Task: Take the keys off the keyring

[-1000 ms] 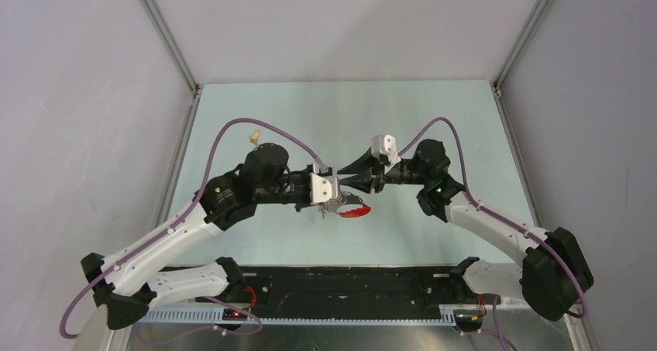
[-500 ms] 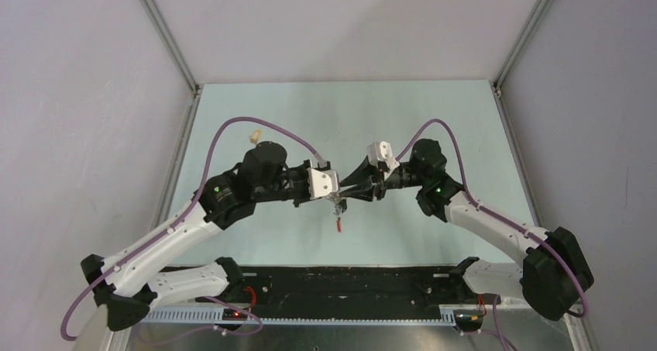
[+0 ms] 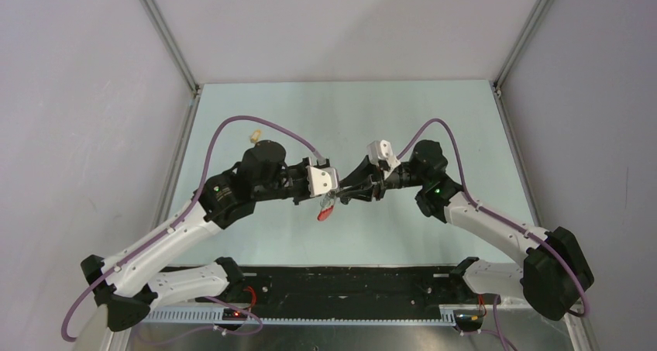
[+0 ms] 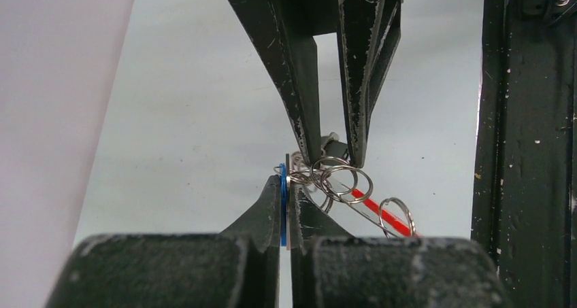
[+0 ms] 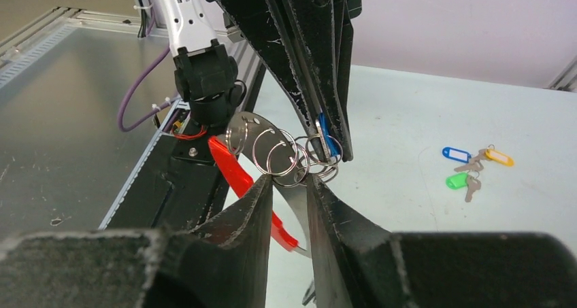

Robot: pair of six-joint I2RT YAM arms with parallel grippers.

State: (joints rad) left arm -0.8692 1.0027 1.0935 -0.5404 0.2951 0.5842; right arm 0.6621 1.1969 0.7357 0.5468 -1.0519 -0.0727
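Top: 2 arms bent inward, left gripper (image 3: 332,187) and right gripper (image 3: 343,194) tip to tip above mid-table (image 3: 256,118). The red strap (image 3: 326,210) hangs just under them.
Left wrist: left fingers pressed together on the keys (image 4: 284,202), with 1 blue tag edge-on. Roughly 4 silvery rings sit in the bunch.
Right wrist: right fingers narrowed onto the keyring (image 5: 284,160). 1 spare cluster (image 5: 476,165) with 3 tags (blue, yellow, green) lies on the table, well apart.
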